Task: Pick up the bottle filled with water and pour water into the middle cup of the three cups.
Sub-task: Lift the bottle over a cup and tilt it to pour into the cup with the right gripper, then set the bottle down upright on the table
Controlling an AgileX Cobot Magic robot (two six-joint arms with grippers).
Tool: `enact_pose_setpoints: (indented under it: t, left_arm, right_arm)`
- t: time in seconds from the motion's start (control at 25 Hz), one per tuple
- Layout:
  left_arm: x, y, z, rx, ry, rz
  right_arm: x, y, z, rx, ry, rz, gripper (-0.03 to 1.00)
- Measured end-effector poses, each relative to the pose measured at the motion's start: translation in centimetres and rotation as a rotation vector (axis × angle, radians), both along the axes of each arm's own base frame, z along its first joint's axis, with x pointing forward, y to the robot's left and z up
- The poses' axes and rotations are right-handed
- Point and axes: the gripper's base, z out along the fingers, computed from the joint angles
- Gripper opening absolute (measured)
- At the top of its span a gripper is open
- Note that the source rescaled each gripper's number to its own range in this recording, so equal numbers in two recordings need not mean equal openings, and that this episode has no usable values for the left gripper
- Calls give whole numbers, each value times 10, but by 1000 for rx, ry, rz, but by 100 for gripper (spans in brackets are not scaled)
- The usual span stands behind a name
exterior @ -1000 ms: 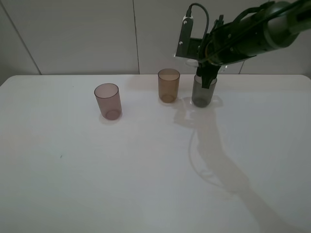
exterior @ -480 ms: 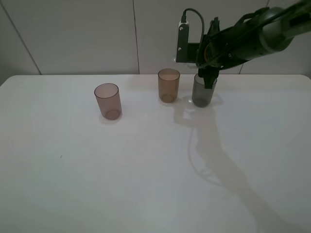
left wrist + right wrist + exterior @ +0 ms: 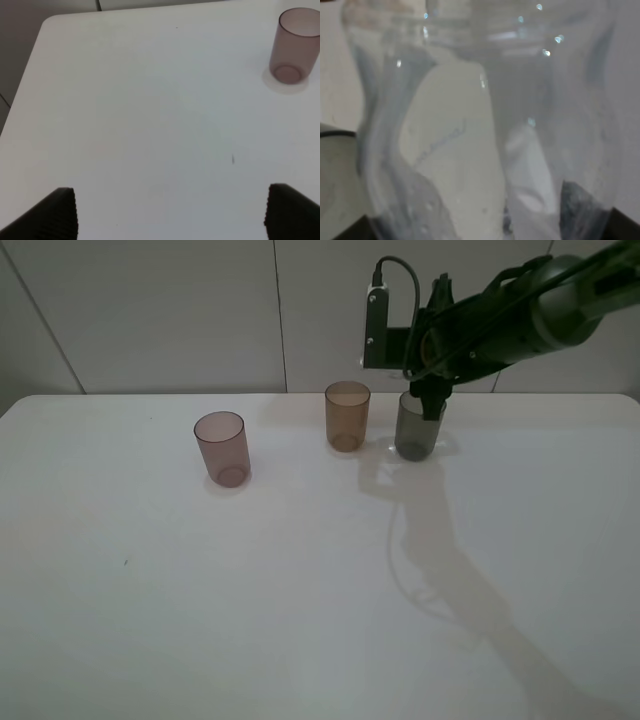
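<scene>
Colourless see-through bottle fills our right wrist view, pinched by the right gripper, which we see over the dark-grey cup, just beside the amber middle cup, mauve-pink cup well apart on the white table, our left gripper spread wide, holding nothing
</scene>
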Motion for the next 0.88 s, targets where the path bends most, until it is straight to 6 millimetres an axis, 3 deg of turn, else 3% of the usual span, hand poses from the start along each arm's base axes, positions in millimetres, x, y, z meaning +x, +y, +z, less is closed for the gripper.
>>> enact_pose_setpoints:
  t: [0.6, 0.88]
  left_arm:
    - [0, 0, 0, 0, 0, 0]
    - [0, 0, 0, 0, 0, 0]
  right_arm:
    - [8, 1, -15, -27, 10, -24, 2]
    - [14, 2, -5, -26, -30, -39, 2]
